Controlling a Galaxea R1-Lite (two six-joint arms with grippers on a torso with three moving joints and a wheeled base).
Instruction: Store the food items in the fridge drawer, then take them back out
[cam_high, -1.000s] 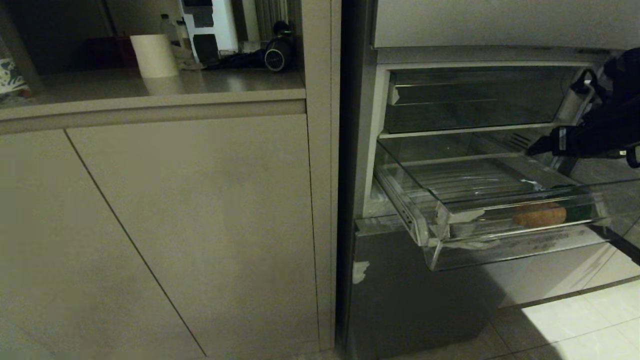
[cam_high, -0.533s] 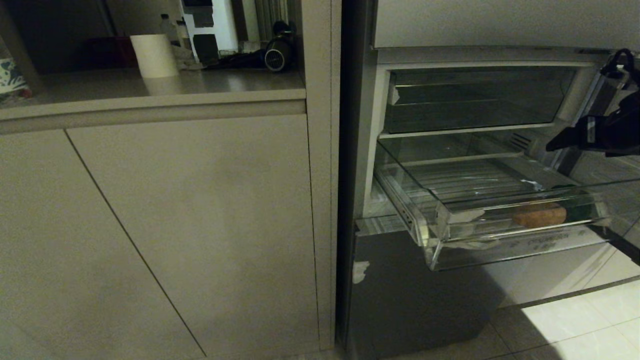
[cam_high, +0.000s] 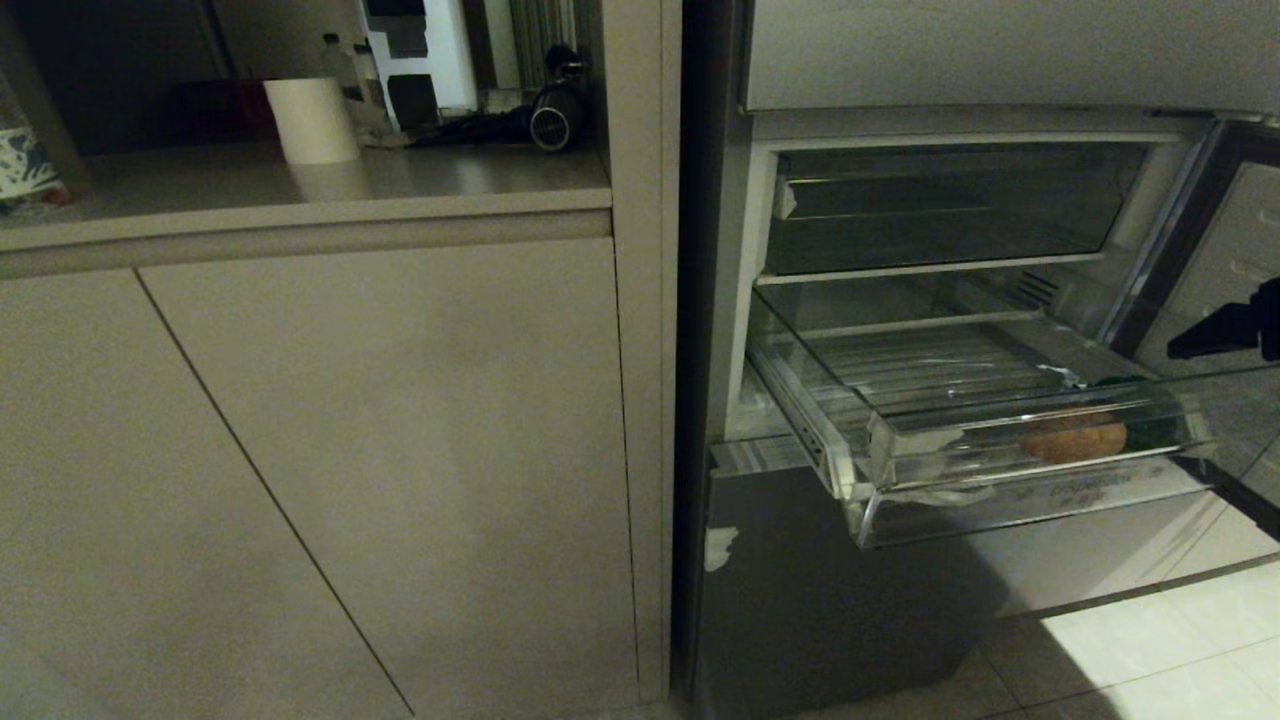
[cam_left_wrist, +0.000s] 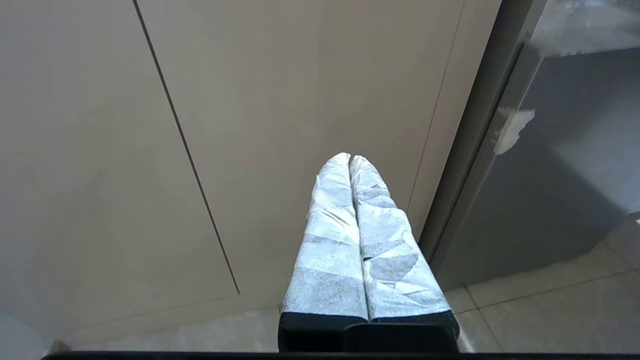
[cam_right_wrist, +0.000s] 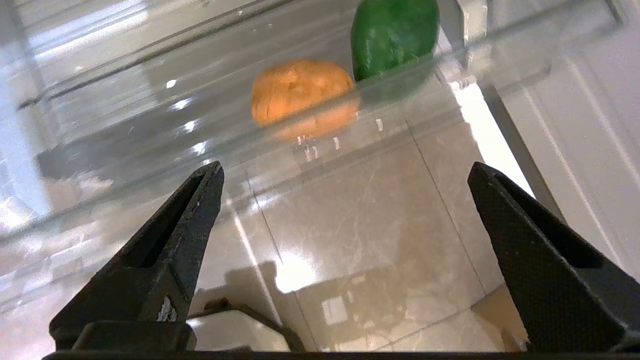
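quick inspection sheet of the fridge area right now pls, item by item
surface: tiled floor under the open drawer.
job's things: fridge drawer pulled out; orange-brown piece and green piece lie side by side inside, near its front.
clutter: paper roll and small items on the counter.
grippers: right claw open, empty, outside the drawer; left claw shut, empty, facing the cabinet door.
cables: nothing seen.
surroundings: clear tray above the drawer.

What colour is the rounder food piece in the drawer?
Orange-brown, clearest in the right wrist view.
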